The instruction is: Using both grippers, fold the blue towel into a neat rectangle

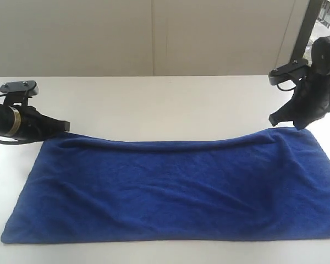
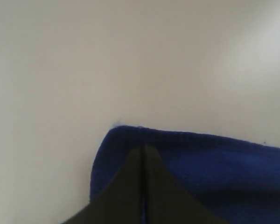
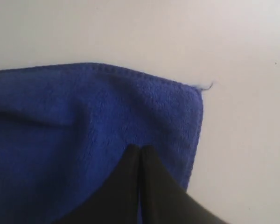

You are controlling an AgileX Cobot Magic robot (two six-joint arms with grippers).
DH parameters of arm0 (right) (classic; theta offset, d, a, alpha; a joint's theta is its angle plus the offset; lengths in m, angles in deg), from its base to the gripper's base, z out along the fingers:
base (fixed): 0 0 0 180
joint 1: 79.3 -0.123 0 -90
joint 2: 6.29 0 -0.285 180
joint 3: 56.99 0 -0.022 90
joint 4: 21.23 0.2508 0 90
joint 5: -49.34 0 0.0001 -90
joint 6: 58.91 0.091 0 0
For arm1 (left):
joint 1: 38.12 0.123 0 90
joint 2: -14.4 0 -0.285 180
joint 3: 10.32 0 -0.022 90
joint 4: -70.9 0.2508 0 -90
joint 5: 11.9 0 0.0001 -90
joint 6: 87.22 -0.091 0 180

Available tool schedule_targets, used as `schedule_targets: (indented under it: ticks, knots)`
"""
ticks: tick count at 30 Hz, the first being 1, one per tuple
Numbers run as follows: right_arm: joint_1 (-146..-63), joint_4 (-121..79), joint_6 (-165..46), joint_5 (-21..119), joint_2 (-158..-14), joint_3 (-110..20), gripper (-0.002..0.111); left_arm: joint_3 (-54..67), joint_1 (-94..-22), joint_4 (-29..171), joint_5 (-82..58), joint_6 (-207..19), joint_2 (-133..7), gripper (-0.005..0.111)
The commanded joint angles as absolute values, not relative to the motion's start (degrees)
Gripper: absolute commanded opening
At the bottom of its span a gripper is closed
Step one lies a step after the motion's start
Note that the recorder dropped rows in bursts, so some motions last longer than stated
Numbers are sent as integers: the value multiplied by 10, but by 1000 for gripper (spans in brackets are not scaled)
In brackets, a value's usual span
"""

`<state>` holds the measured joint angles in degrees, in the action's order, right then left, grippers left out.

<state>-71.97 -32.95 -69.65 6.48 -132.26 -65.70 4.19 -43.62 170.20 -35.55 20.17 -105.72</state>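
The blue towel (image 1: 170,192) lies spread wide across the white table (image 1: 154,99), with its far edge sagging between the two far corners. My left gripper (image 1: 66,126) sits at the far left corner, low over the table. In the left wrist view its fingers (image 2: 143,148) are pressed together over that corner of the towel (image 2: 224,158), with cloth reaching past the tips. My right gripper (image 1: 276,118) is at the far right corner, which is drawn slightly upward. Its fingers (image 3: 140,148) are likewise together on the towel (image 3: 60,121), close to the corner.
Bare white table lies behind the towel up to a pale wall. A black frame post (image 1: 302,33) stands at the back right behind the right arm. The towel's near edge runs close to the table's front edge.
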Motion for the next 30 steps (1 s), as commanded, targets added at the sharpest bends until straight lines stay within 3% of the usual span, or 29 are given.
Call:
schedule_targets:
  ticks: [1,25,30]
  knots:
    - [-713,-320,-703,106,-1366,-680,0,35,-435,1708,-313,187,-1078,0]
    - [-698,-363,-662,169,-1444,-693,0,33,-435,1708,-221,154,-1094,0]
    - [-699,-360,-663,169,-1435,-693,0,9,-435,1708,-293,154,-1088,0]
